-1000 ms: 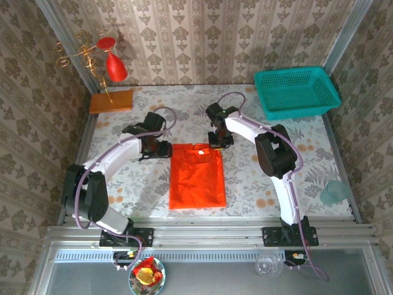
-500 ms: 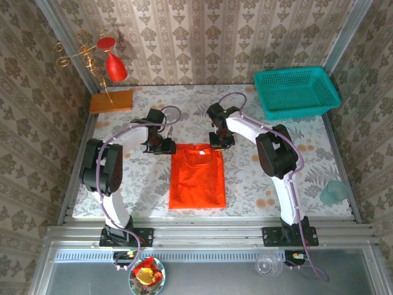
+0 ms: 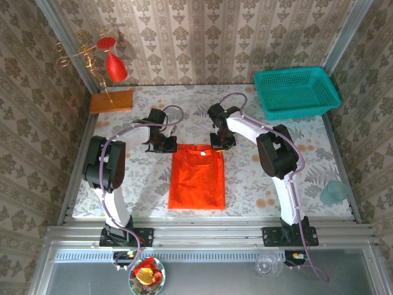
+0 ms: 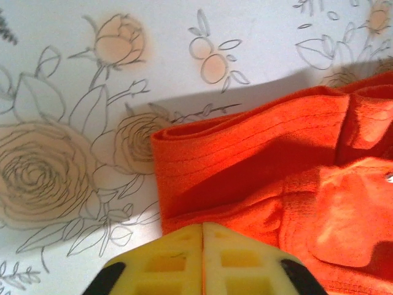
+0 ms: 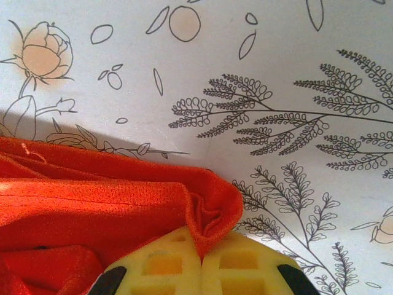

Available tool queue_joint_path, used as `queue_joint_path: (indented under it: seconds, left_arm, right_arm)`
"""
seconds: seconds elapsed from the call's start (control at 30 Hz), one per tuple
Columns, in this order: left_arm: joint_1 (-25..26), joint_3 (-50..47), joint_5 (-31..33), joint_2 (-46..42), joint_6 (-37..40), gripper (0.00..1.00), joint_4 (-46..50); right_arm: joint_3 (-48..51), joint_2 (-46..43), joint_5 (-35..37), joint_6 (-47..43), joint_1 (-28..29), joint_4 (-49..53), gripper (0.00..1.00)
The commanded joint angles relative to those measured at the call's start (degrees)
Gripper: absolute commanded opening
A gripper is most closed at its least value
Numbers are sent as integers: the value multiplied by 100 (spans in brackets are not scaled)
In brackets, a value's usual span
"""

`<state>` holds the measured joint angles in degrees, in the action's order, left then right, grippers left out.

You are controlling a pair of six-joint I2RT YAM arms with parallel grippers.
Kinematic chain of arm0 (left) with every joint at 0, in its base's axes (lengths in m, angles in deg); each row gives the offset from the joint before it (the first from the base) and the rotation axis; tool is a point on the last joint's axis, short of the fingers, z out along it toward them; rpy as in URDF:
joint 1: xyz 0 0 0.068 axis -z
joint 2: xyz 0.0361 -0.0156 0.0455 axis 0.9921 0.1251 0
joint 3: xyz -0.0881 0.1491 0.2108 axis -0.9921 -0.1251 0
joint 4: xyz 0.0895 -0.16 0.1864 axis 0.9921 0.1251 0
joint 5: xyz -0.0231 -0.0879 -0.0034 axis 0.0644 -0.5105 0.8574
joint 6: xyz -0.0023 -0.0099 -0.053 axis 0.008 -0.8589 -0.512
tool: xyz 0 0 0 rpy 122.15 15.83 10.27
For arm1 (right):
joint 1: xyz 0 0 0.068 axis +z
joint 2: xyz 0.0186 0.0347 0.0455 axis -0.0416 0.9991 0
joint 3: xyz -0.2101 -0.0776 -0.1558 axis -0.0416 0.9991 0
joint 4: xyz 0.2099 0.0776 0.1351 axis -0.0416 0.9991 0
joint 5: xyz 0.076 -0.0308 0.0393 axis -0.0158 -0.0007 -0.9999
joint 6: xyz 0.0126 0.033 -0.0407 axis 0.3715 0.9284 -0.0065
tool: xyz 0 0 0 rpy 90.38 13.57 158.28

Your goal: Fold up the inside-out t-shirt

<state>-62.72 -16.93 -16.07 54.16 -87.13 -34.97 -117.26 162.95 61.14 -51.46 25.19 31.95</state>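
The inside-out t-shirt (image 3: 196, 178) lies on the flowered table as a narrow orange-red rectangle, collar end farthest from the arm bases. At its far left corner my left gripper (image 3: 166, 147) is down on the cloth. In the left wrist view the yellow fingers (image 4: 202, 228) are pressed together at the edge of the folded cloth (image 4: 258, 153), with a thin orange line between them. My right gripper (image 3: 219, 145) sits at the far right corner. There the right wrist view has the fingers (image 5: 201, 255) shut on a bunched fold of the t-shirt (image 5: 92, 203).
A teal basket (image 3: 296, 92) stands at the far right of the table. An orange-brown wooden block (image 3: 111, 101) and a red ornament on a gold stand (image 3: 113, 64) are at the far left. A pale green cup (image 3: 333, 192) sits by the right edge.
My left arm has swung right to the shirt's far left corner and its jaws have closed there. The right gripper and the shirt have stayed put.
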Motion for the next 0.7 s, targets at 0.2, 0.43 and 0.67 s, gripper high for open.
queue_joint_path:
  seconds: [0.2,0.43,0.67]
  left_arm:
    - [-42,23,-127,-173,71,2,-218]
    - [-41,124,444,-265,368,32,11]
    - [-23,319,534,-93,737,42,391]
  right_arm:
    - [-55,-194,115,-76,-23,318,5]
    - [-94,-203,133,-105,-23,362,5]
    - [-238,-111,159,-163,-24,459,5]
